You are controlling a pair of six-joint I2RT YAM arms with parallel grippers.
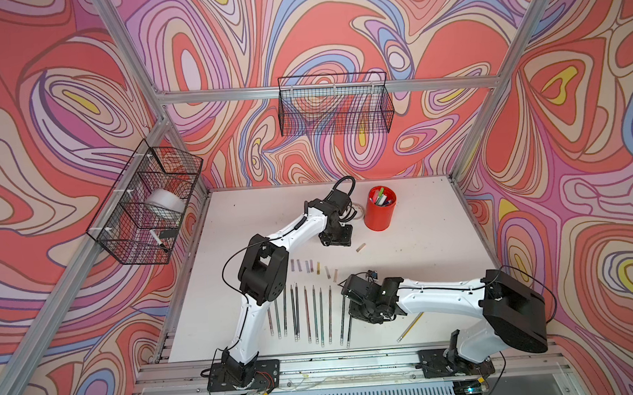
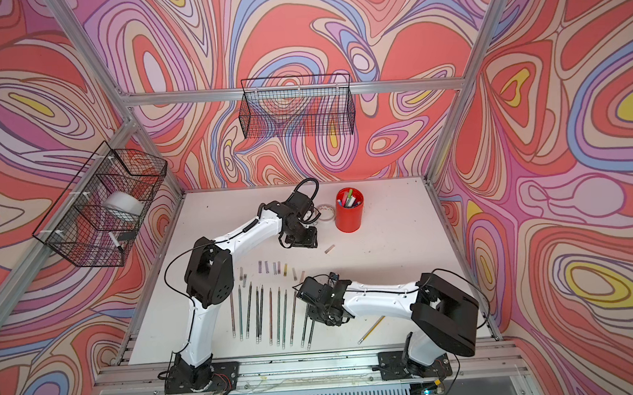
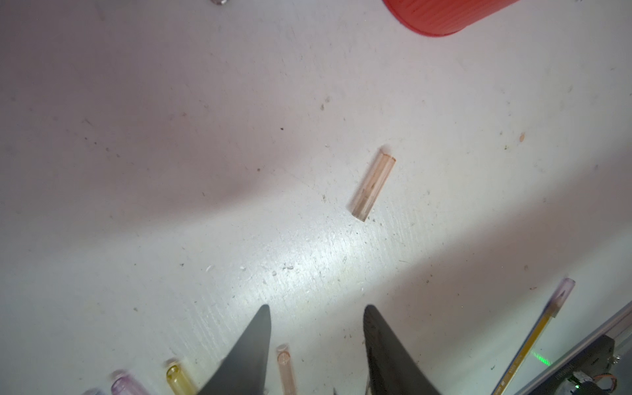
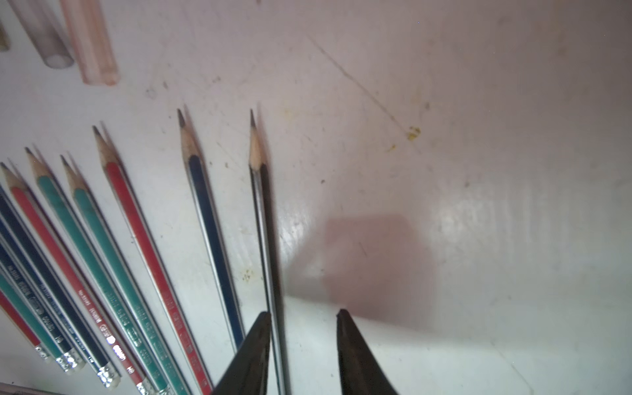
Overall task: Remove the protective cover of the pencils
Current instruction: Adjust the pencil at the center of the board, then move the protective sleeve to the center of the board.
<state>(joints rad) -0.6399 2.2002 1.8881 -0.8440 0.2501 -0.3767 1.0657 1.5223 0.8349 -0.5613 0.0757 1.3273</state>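
The right wrist view shows the right gripper (image 4: 303,312) open. Its two black fingers stand apart, and a black-striped pencil (image 4: 263,212) runs along the inner edge of one finger, unclamped. Only this view resolves the bare sharpened tips and the red, green and dark blue shafts of the long thin wooden pencils (image 4: 101,246). In both top views they read as a row of dark lines at the near edge of the table, between the two arm bases. The left wrist view shows the left gripper (image 3: 316,307) open and empty above the board. It alone shows that the yellow-striped pencil (image 3: 535,338), lying apart from the row beside the right arm, wears a clear purple-tinted cover (image 3: 564,290) on its tip. I count eleven pencils in the row, one yellow-striped pencil and about ten loose translucent tube covers (image 1: 311,266) lined up just beyond the tips. One peach cover (image 3: 372,186) lies alone toward the red cylindrical cup (image 1: 380,217) of markers, and two black wire baskets (image 1: 334,104) hang on the walls. The table (image 1: 422,256) is a white board, scuffed and specked. Swirl-patterned panels (image 1: 61,107) in red, lilac and blue, on an aluminium frame (image 1: 320,90), enclose it.
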